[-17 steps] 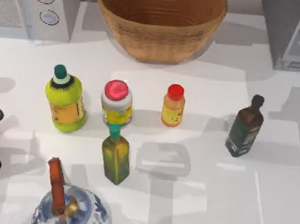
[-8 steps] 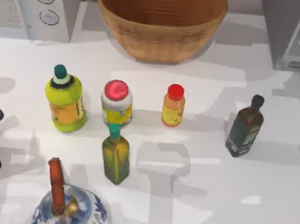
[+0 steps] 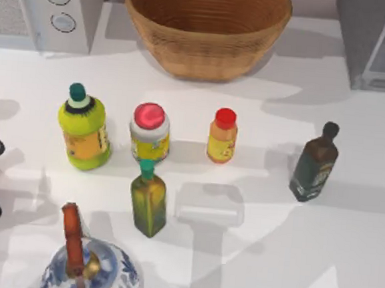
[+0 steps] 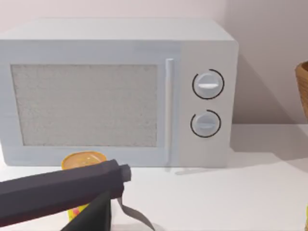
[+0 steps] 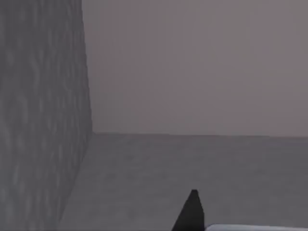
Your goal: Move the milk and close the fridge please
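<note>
Fridge at table's far right corner; pale door panel seems angled, so likely not fully shut, hard to judge; milk carton location cannot tell, maybe already stowed; closing step probably in hand. Right gripper faces grey wall and floor, one dark fingertip visible; jaw state cannot tell. Left gripper parked facing microwave; jaw state cannot tell.

Landmark: the orange red-capped bottle. Just beside it toward the table's left stands the red-lidded jar, then the yellow-green bottle. Toward the near edge and left stands the olive oil bottle. Toward the right, bare table runs to the dark bottle. Behind, the wicker basket blocks.
</note>
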Robot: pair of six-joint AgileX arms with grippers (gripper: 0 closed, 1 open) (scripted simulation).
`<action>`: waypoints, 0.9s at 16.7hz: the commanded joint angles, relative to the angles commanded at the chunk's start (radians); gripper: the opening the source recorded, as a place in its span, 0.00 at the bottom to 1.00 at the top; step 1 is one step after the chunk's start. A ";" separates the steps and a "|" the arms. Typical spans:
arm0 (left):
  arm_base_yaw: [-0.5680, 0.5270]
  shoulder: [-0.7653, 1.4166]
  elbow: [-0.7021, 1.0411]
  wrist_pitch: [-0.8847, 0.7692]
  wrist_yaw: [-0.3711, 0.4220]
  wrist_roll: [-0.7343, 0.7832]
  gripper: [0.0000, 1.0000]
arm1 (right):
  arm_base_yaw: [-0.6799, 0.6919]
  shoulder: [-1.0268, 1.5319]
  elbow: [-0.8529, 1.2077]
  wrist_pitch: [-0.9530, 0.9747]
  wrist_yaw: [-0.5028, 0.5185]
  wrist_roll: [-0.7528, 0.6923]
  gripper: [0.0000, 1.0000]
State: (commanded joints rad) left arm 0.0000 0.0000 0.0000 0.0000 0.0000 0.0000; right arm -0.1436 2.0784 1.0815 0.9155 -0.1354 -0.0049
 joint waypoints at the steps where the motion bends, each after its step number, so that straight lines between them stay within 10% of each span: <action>1: 0.000 0.000 0.000 0.000 0.000 0.000 1.00 | -0.012 0.046 0.057 -0.021 -0.014 -0.002 0.00; 15: 0.000 0.000 0.000 0.000 0.000 0.000 1.00 | -0.064 0.165 0.201 -0.100 -0.071 -0.010 0.00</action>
State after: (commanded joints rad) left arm 0.0000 0.0000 0.0000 0.0000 0.0000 0.0000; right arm -0.2079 2.2433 1.2830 0.8155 -0.2068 -0.0153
